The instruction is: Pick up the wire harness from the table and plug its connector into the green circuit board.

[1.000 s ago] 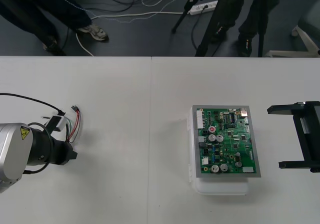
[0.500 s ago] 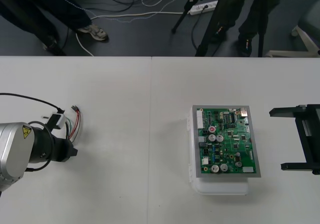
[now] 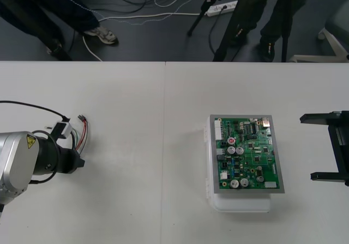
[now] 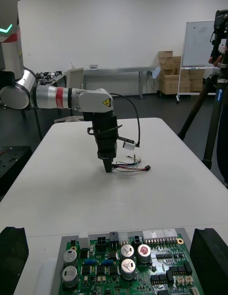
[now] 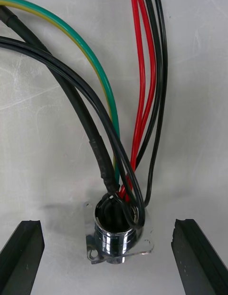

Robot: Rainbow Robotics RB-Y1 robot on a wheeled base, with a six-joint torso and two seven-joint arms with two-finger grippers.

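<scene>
chrome socket (image 5: pixel 116 233) of the wire harness (image 3: pixel 80 134) lies on the worktop (image 3: pixel 142 107) at nine o'clock, between the left jaws, wide open, empty. an off-centre squeeze could skid it or pinch wires (image 5: pixel 142 85). right jaws, open, idle at three o'clock beyond the green circuit board (image 3: pixel 246 155).
</scene>
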